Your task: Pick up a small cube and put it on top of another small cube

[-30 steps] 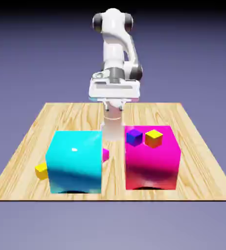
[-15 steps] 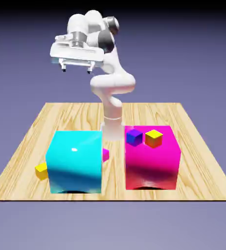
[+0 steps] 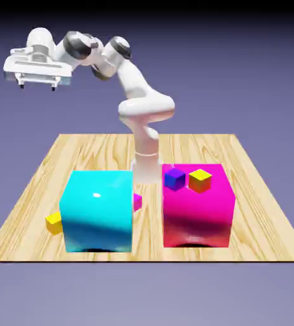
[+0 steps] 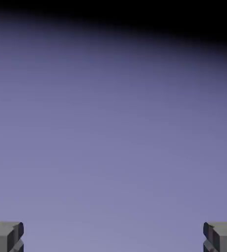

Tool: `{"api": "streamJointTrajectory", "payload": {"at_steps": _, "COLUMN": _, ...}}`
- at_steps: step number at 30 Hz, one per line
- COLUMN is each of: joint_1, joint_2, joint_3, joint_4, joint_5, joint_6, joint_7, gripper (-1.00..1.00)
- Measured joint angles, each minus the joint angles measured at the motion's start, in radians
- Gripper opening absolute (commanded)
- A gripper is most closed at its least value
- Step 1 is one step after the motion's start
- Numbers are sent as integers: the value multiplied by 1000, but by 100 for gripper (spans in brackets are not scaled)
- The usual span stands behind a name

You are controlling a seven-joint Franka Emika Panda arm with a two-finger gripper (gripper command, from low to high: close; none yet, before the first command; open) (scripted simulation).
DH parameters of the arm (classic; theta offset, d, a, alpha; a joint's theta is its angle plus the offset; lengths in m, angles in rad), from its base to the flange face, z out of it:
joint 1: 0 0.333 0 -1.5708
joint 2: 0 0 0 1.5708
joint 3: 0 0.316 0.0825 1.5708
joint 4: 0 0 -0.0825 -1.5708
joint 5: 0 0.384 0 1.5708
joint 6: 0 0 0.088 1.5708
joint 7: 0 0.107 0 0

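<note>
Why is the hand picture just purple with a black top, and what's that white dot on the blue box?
Hand view: only the backdrop, fading to black at the top, pincer tips at the bottom corners. Exterior view: the dot is glare on the cyan cube; dark shadows under both big cubes; nothing blurred.

Nothing but the blue-violet backdrop [image 4: 113,147] ahead — it fades to black along the top edge. The gripper [image 4: 113,238] shows only its two grey fingertips [image 4: 5,236], down in the bottom corners — spread wide, nothing between them.

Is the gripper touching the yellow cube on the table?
Apart. The exterior view shows the gripper high above, and the yellow cube beside the cyan cube.
</note>
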Motion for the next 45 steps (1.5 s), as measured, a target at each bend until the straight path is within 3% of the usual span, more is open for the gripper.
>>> {"api": "streamJointTrajectory", "payload": {"at_steps": 24, "joint_1": 329, "joint_2": -470, "joint_3": -862, "joint_4": 337, "joint_5": -137, "joint_6": -384, "joint_7": -774, "gripper": 0}}
{"api": "streamJointTrajectory", "payload": {"at_steps": 27, "joint_1": 386, "joint_2": -511, "joint_3": -902, "joint_4": 327, "joint_5": -163, "joint_6": -297, "joint_7": -783, "gripper": 0}}
{"api": "streamJointTrajectory", "payload": {"at_steps": 28, "joint_1": 401, "joint_2": -522, "joint_3": -912, "joint_4": 325, "joint_5": -170, "joint_6": -274, "joint_7": -786, "gripper": -100}}
{"api": "streamJointTrajectory", "payload": {"at_steps": 33, "joint_1": 336, "joint_2": -464, "joint_3": -866, "joint_4": 329, "joint_5": -152, "joint_6": -392, "joint_7": -753, "gripper": -100}}
{"api": "streamJointTrajectory", "payload": {"at_steps": 45, "joint_1": 6, "joint_2": -195, "joint_3": -883, "joint_4": -99, "joint_5": -274, "joint_6": -329, "joint_7": -719, "gripper": -100}}
